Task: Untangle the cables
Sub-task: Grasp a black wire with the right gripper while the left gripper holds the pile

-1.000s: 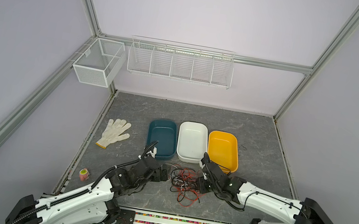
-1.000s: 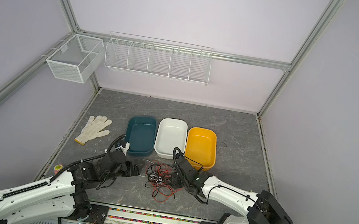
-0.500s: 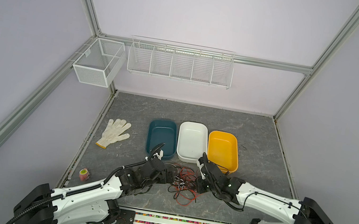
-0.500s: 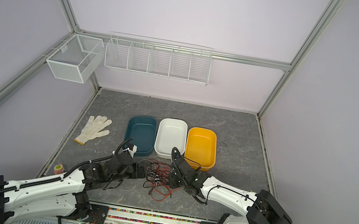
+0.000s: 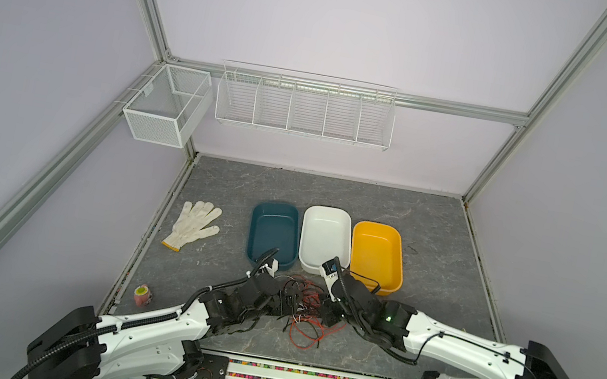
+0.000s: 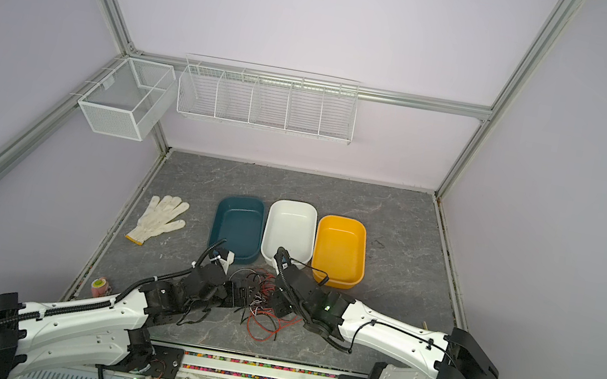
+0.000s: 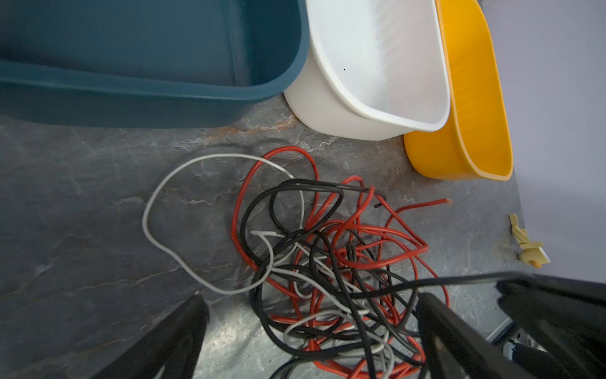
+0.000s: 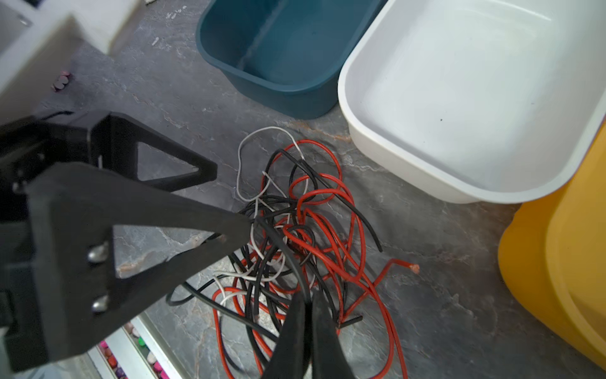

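Top views both show a grey desk (image 5: 435,222) with a veined surface that looks like stone. On the back wall hangs a long white wire rack (image 5: 305,106) with several compartments, and beside it a white mesh box (image 5: 164,107). Three smooth plastic trays with rounded corners stand side by side: a teal tray (image 5: 276,206), a white tray (image 5: 330,210) and a yellow tray (image 5: 379,226). A white knitted glove (image 5: 197,222) with a yellow cuff lies flat to their left.

The cables (image 5: 307,313), thin red, black and white ones, lie in one loose tangle on the desk just in front of the trays, between the two arms. The left gripper (image 7: 311,300) has its fingers spread wide on either side of the tangle. The right gripper (image 8: 308,297) is pressed together and pinches a black cable (image 8: 285,249) that rises from the pile.
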`<state>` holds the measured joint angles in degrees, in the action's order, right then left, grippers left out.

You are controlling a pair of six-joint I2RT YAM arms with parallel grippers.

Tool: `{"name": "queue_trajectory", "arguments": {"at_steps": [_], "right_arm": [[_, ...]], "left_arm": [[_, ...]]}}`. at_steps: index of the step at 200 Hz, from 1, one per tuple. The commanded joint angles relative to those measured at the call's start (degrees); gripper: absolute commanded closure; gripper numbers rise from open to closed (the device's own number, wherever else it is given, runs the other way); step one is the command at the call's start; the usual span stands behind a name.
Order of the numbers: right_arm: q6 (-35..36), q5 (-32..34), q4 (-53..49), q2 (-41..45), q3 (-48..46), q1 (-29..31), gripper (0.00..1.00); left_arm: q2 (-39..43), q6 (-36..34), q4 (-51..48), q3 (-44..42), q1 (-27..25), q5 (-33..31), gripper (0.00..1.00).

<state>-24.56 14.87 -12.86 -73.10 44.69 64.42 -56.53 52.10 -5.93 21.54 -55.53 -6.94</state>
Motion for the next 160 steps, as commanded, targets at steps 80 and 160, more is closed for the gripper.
{"name": "queue_trajectory", "arguments": {"at_steps": [80, 160], "right_arm": [[5.61, 5.26, -6.06, 3.57, 10.40, 2.54, 0.93], [8.07, 7.09, -9.26, 7.59, 15.17, 4.24, 0.93]], "left_arm": [[0.58, 1.77, 3.48, -3.59, -0.28, 0.53, 0.01], [1.81, 2.06, 2.79, -4.57, -0.28, 0.42, 0.01]]}}
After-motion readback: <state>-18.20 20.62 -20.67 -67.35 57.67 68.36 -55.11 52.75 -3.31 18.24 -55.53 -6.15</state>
